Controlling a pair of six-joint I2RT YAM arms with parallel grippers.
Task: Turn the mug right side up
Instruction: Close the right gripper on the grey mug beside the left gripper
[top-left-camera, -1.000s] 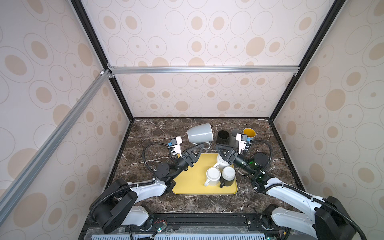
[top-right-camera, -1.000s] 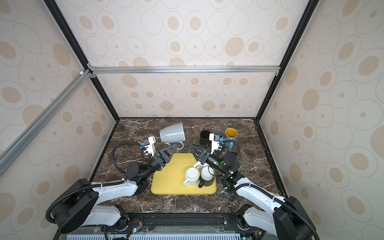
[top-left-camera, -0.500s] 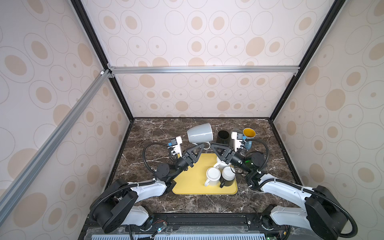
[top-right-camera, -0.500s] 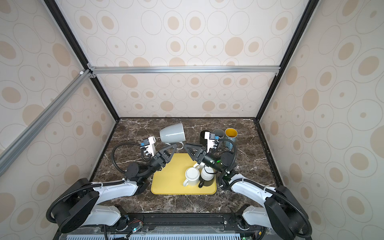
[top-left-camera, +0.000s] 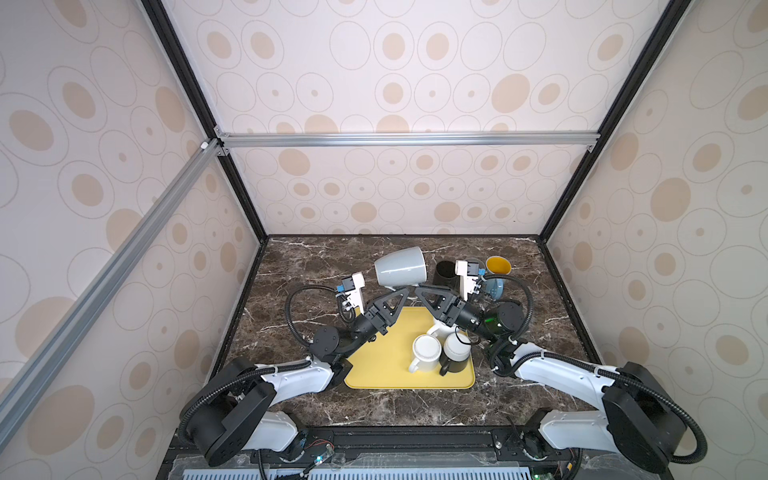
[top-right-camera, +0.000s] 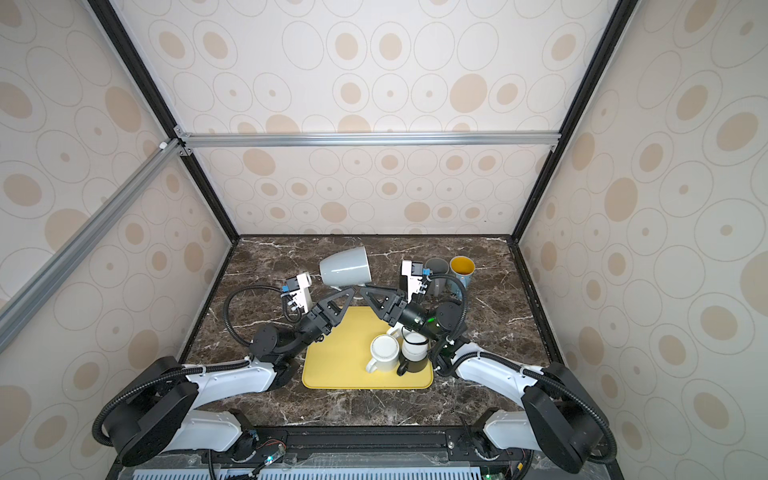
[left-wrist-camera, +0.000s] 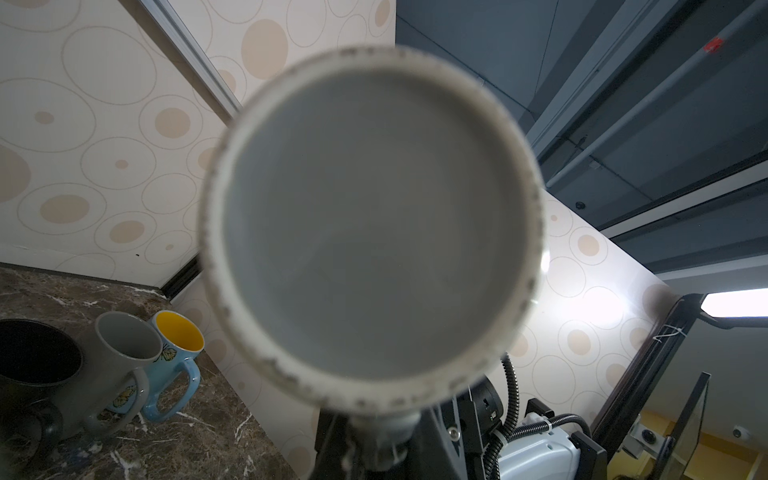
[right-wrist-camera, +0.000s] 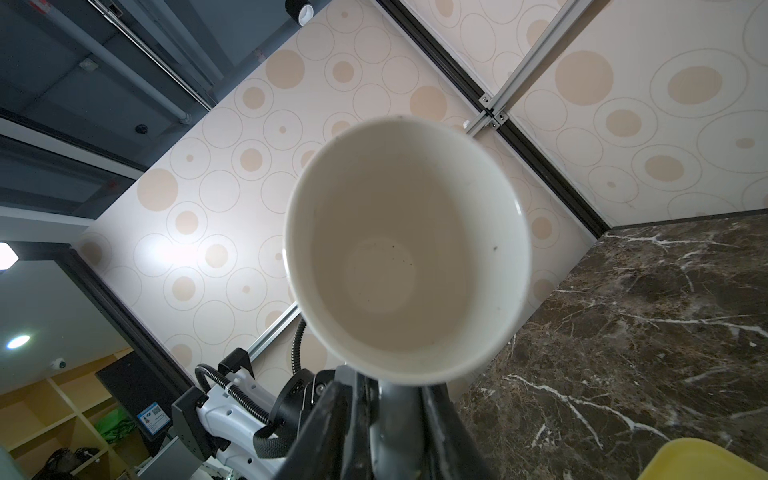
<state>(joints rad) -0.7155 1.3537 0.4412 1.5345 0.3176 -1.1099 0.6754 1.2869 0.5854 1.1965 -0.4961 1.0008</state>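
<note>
Left claw (top-left-camera: 404, 293): clamped on the handle (right-wrist-camera: 395, 415), from the base side.
Right claw (top-left-camera: 419, 289): jaws astride that handle; gripping or not, can't tell.
Mug (top-left-camera: 400, 266): aloft beyond the tray (top-left-camera: 374, 370), lying level, mouth toward the right arm.

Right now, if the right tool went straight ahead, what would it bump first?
The gray mug. Its handle sits right at the right tool's tips, so going on it would probably press against the mug's wall.
</note>
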